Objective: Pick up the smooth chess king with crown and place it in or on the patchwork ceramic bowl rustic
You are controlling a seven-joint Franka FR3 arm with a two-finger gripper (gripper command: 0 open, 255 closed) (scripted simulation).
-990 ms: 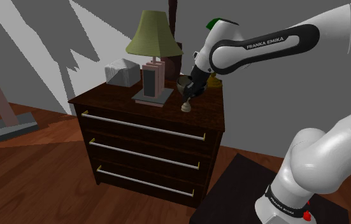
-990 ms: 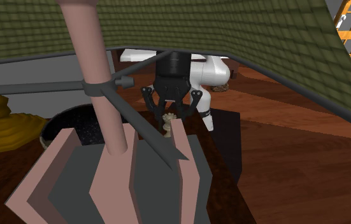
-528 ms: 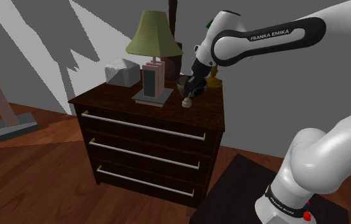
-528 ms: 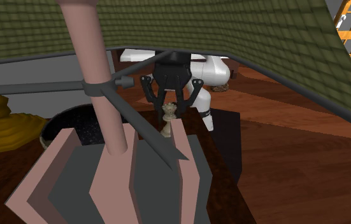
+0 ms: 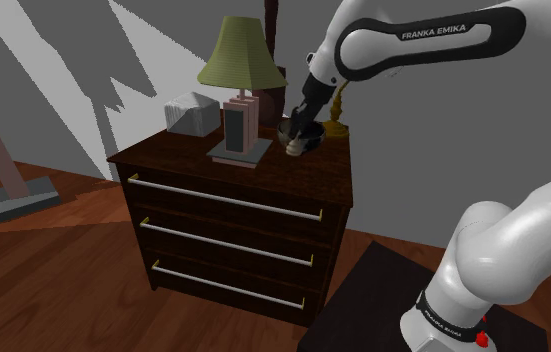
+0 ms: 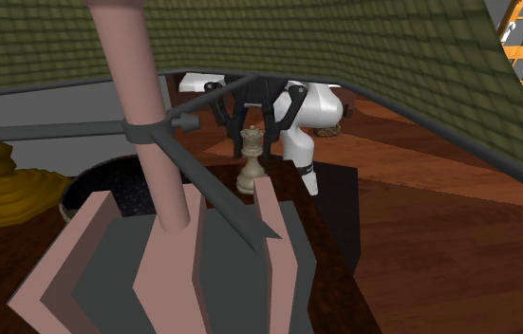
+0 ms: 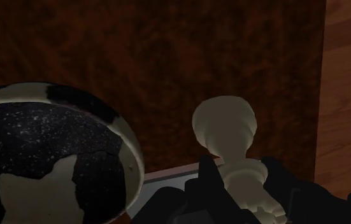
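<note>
Chess king (image 6: 252,163) hangs pinched by its top in the pincer (image 6: 252,140), just beside the bowl (image 7: 127,144).

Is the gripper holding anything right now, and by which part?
Yes: the gripper clasps the pale chess king between its fingers by the crowned upper end, base pointing down.

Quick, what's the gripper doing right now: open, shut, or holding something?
Gripper: shut on the cream chess king, clasped near its crown end.
</note>
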